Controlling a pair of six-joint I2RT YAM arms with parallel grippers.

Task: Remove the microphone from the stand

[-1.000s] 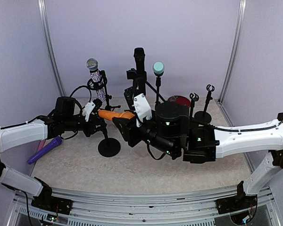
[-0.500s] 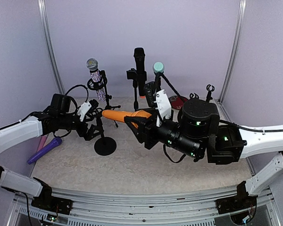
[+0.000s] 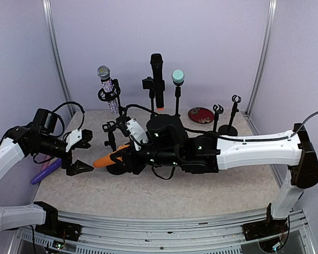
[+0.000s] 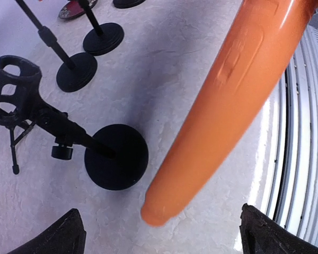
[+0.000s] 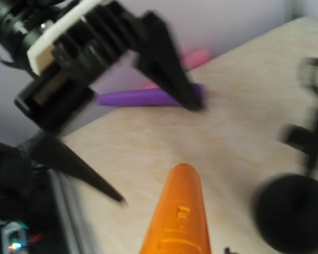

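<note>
The mic was clear of the stand, its clip empty, pinched by the right gripper; the left gripper was spread wide nearby, touching nothing. Only setting down seemed left

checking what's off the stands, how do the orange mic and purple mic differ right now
The orange mic is gripped by the right gripper, tip pointing left; the purple mic lies loose on the table. The orange mic is mid-table beside the empty stand; the purple mic is at the far left by the wall. Both are out of any stand.
</note>
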